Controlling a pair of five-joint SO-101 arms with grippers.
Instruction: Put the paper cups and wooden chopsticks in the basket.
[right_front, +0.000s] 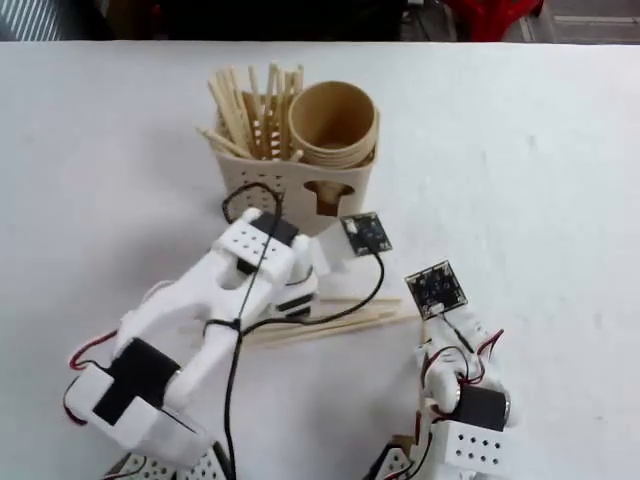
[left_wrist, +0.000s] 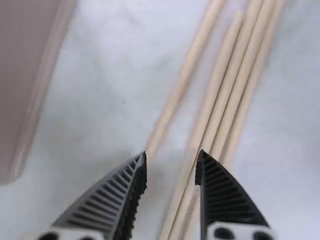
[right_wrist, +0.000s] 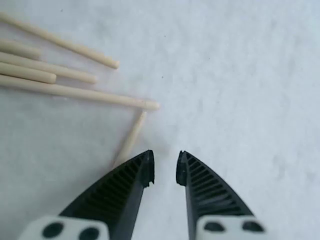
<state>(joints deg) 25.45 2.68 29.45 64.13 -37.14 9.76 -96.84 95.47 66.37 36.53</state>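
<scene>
Near the basket (right_front: 290, 190), loose chopsticks (right_front: 345, 322) lie flat, running left-right.

The left arm (right_front: 215, 300) stretches forward and inward from the near left, its wrist bent downward. The left gripper (left_wrist: 170, 167) points down with its dark ribbed fingers (left_wrist: 120, 195) well apart. The right arm (right_front: 462, 395) sits folded near its base. The right gripper (right_wrist: 165, 167) also points down, with only a narrow gap between its tips.

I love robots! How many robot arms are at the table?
2. The left arm lies over the loose chopsticks in front of the basket; the right arm sits by their other ends.
</scene>
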